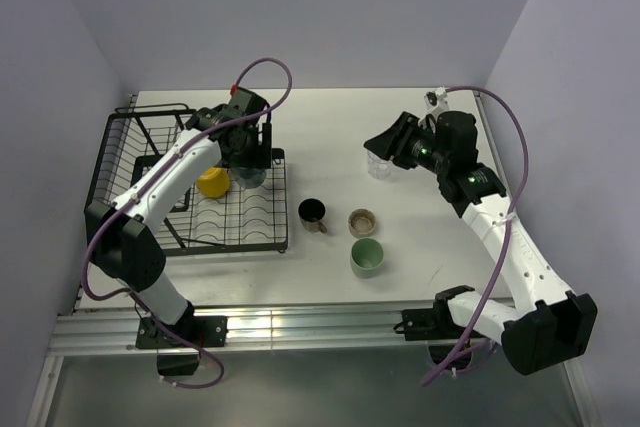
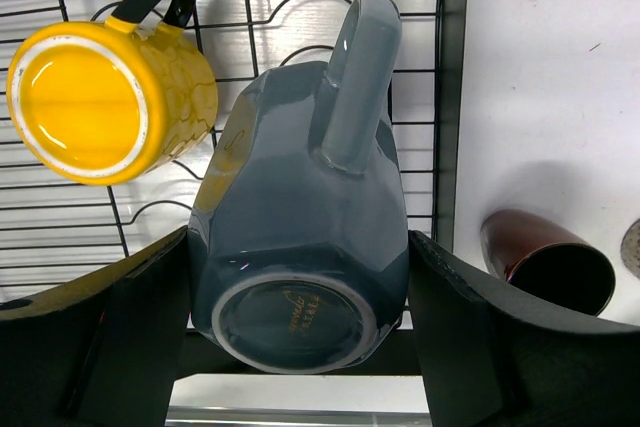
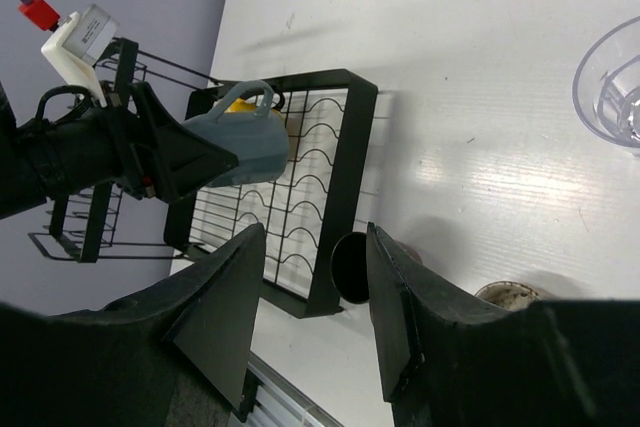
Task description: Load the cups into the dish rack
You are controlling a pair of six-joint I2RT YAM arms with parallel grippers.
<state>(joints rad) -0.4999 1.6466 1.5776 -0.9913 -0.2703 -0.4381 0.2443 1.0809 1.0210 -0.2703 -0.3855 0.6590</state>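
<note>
One grey mug (image 2: 300, 217) is clamped in the left gripper (image 2: 300, 332) over the rack (image 2: 452, 97), centre frame, just beside the yellow mug (image 2: 105, 97). Released tilted, it could topple onto that one. Meanwhile the right gripper (image 3: 315, 317) gapes empty.

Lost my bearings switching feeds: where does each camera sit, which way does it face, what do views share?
Top external: above and behind the robot, looking down on the table; left arm and right arm show.
Left wrist: on its arm, looking down into the dish rack; the left gripper clamps the grey mug.
Right wrist: on its arm, facing left across the table toward the rack; the open right gripper frames the bottom.
Shared: both wrist views show the grey mug, yellow mug and black mug.
</note>
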